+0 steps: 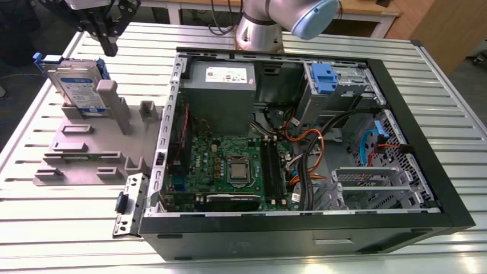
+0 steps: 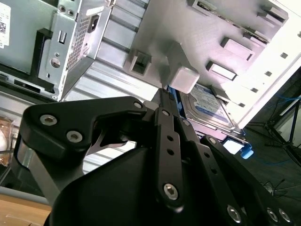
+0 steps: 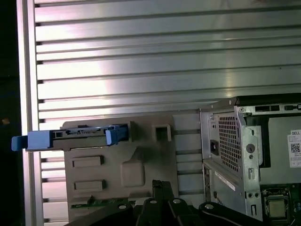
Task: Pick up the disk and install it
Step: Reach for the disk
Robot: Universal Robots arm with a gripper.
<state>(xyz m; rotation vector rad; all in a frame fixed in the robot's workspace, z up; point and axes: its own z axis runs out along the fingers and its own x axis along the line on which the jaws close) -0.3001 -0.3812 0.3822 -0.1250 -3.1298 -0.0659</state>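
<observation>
The disk (image 1: 76, 85) stands on edge in a grey holder (image 1: 84, 148) at the exterior view's left, beside the open computer case (image 1: 304, 228). It is a silver drive with a blue-and-white label and a blue carrier. My gripper (image 1: 111, 48) hangs above and a little behind the disk, apart from it, with its black fingers pressed together and nothing between them. In the first wrist view the disk (image 3: 77, 137) shows edge-on, well away from the gripper (image 3: 160, 184). In the second wrist view the disk's label (image 2: 207, 106) lies just beyond the gripper (image 2: 164, 92).
Inside the case are a grey power supply (image 1: 220, 80), a motherboard (image 1: 236, 165), cables, and a drive bay with a small blue bracket (image 1: 323, 77). The ribbed metal table (image 1: 68, 234) carries the case and holder. The arm's base (image 1: 259, 28) stands behind the case.
</observation>
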